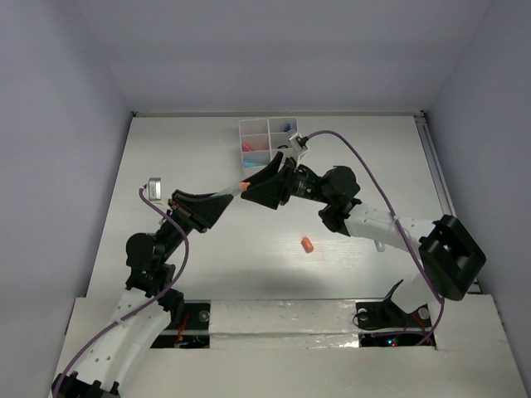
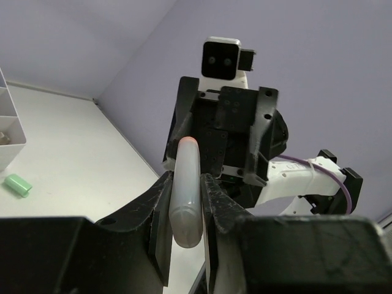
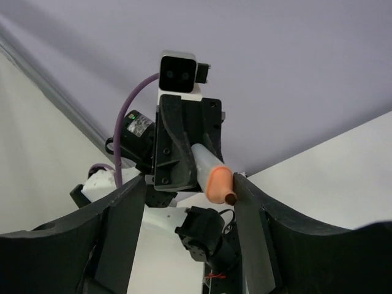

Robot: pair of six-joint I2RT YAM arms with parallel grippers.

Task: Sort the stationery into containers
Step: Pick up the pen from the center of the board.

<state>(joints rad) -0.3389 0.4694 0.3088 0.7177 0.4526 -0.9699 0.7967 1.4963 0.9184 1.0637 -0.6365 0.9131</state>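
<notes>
Marker (pale body, orange-ish cap) is pinched between the fingers of the left claw and held up off the table, around mid-table and just on the near side of the white organiser box. The cap end is pointed at the right claw, w/ the tip poked in between its fingers. That claw is spread: lots of gap is seen on one side of the cap, while the other finger is v. close to the tip. Whether it's actually touching can't be told from the wrist view. So both claws are met nose to nose over the table, marker bridging them, but it's only gripped by the left one. In the box, something blue is seen in the far right compartment and pink stuff in the left one a row nearer; the nearest part of the box is hidden by the right arm. An orange bit is left lying on the table nearer the arm bases, well apart from the box. A green bit is also lying on the table near the box wall, seen from the left wrist cam.
</notes>
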